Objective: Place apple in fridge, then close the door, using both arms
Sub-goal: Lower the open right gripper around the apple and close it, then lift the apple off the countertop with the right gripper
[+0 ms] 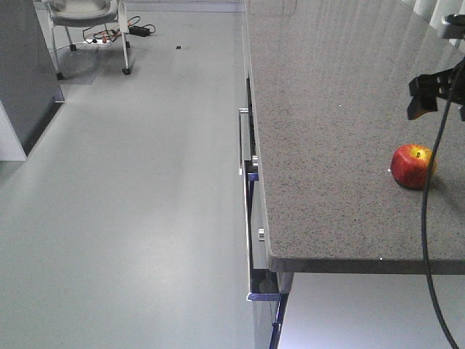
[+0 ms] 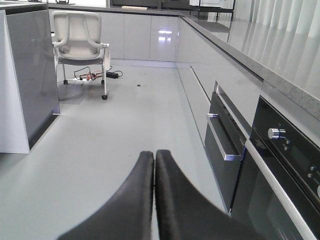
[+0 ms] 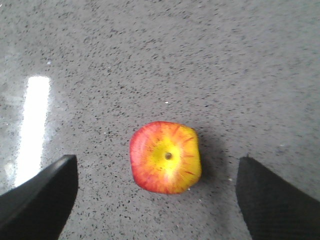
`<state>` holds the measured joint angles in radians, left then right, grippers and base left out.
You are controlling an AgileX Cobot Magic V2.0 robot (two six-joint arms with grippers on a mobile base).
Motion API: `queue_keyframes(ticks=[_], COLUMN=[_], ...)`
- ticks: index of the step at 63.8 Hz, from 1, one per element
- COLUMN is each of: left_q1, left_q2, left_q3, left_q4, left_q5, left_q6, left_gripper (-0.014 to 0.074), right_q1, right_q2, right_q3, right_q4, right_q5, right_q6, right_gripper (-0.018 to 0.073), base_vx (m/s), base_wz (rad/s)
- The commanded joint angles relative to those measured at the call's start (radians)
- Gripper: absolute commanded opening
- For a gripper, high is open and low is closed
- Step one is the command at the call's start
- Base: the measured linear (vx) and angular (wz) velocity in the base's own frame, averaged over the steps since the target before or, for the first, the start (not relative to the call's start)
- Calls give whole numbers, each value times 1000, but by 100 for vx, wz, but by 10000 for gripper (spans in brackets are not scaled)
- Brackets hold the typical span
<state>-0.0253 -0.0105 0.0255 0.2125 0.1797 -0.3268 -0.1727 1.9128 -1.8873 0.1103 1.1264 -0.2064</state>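
Observation:
The red apple with a yellow stem patch rests on the speckled grey countertop, near its front right part. Seen from above in the right wrist view, the apple lies between my right gripper's two black fingers; the gripper is open and apart from the fruit. In the front view the right gripper hangs just above and behind the apple. My left gripper is shut on nothing, high over the floor. The fridge and its door are out of view.
An oven with a bar handle and knobs sits under the counter on the right. A white chair with cables beneath stands at the back. A grey-faced cabinet with a white side stands on the left. A black cable hangs past the counter's front edge.

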Motion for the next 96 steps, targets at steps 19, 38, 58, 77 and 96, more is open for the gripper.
queue_keyframes(ticks=[19,38,58,77,96], left_q1=[-5,-5,-5,-5,-5], left_q2=[-14,-14,-14,-14,-14], left_q3=[21,21,21,21,21], left_q4=[-5,-5,-5,-5,-5], left_q5=[-77,-77,-77,-77,-77], left_q6=[-4,-4,-4,-4,-4], left_gripper=[-6,-6,-6,-6,-6], right_q1=[-5,-5,-5,-5,-5], right_q2=[62,100,149,199,210], right_q3=[-33,-33,-33,-32,-35], right_q4=[6,4,2,1,5], right_q5=[-50,-50,-43,-33,-14], right_q6=[-32,-27,-24,-7,-1], right_gripper=[596,594,594,575,348], base_vx=[0,0,0,0,0], base_wz=[0,0,0,0,0])
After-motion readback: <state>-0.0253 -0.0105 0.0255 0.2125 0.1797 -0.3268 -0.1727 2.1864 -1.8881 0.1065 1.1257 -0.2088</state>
